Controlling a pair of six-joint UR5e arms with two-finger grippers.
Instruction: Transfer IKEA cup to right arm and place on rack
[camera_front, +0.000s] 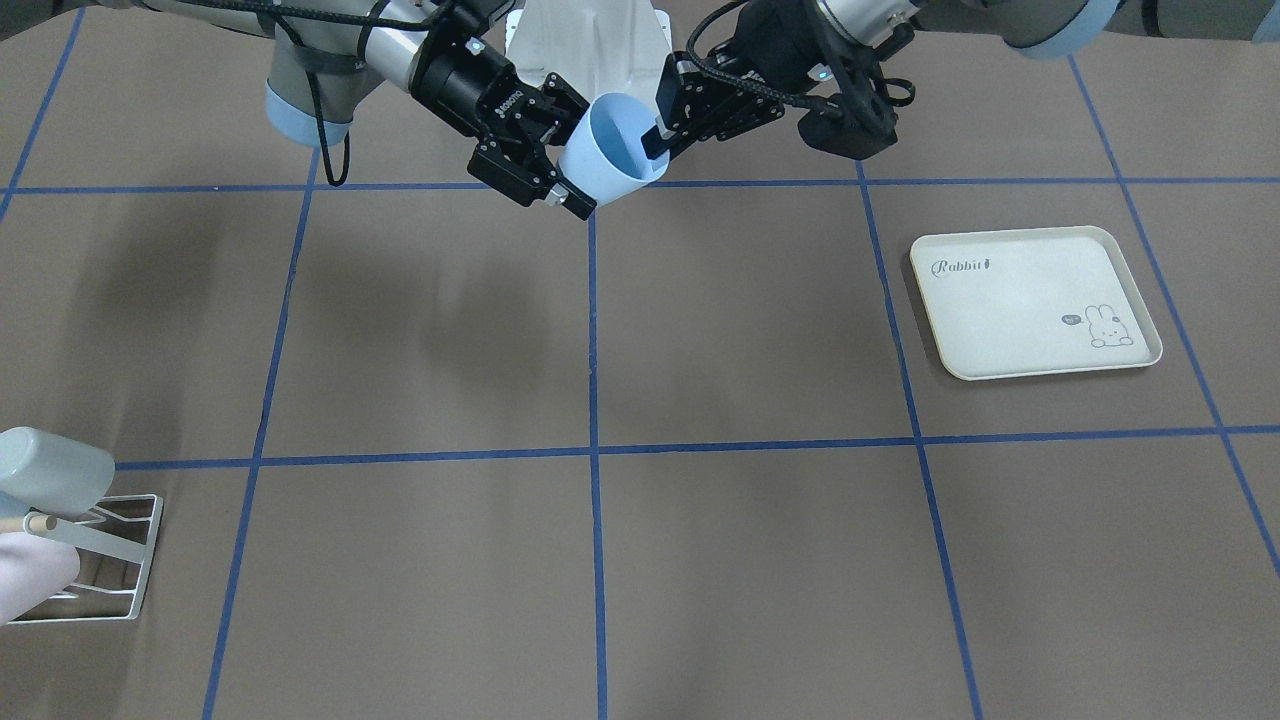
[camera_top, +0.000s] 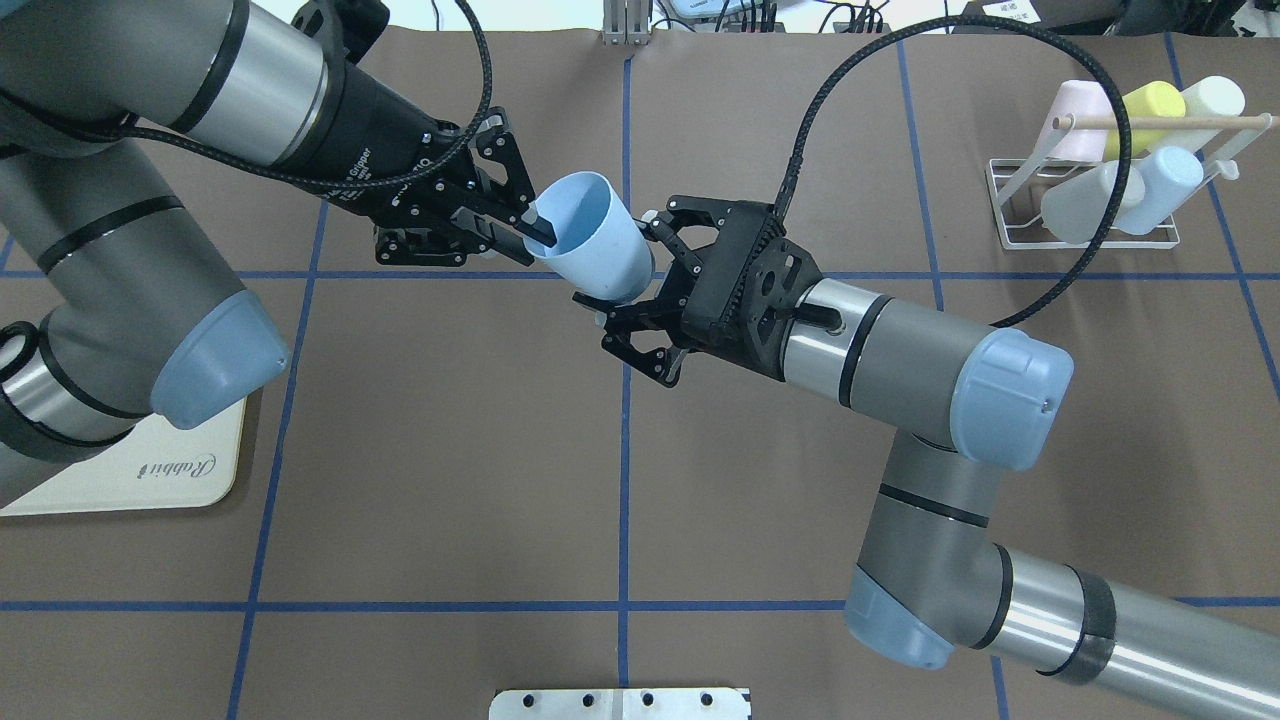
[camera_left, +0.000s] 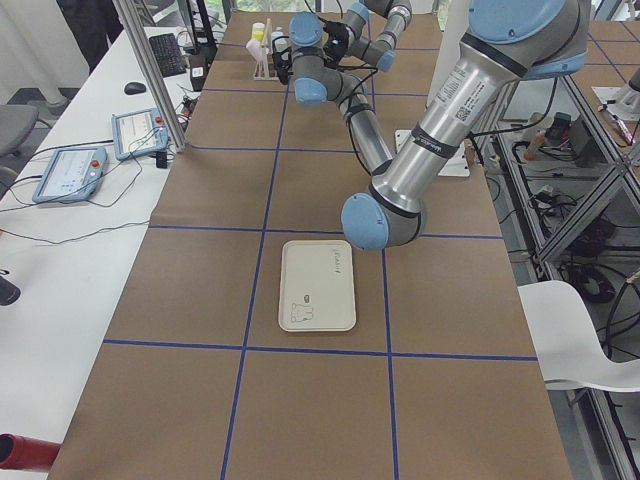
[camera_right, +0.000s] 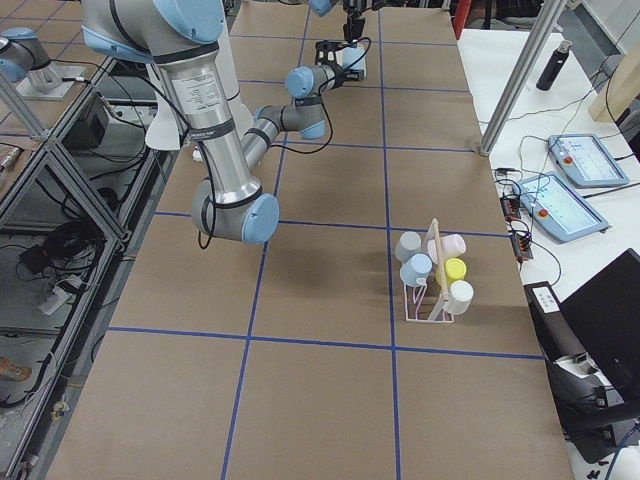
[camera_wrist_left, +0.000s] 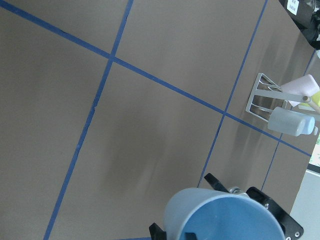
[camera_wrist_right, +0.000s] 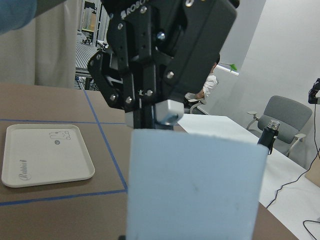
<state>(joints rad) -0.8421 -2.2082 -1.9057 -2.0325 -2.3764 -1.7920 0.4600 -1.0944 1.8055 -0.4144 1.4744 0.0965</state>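
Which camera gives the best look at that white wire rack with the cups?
The overhead exterior view: the rack shows whole and large, though a black cable crosses it. Exterior right shows it whole but small; front-facing and left wrist cut it off at the edge; exterior left shows it tiny; the right wrist misses it.

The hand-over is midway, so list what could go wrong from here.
1. The left gripper holds the cup only by its rim. If it lets go before the right gripper clamps, the cup could drop.
2. The rack already holds several other cups, so placing may knock one.
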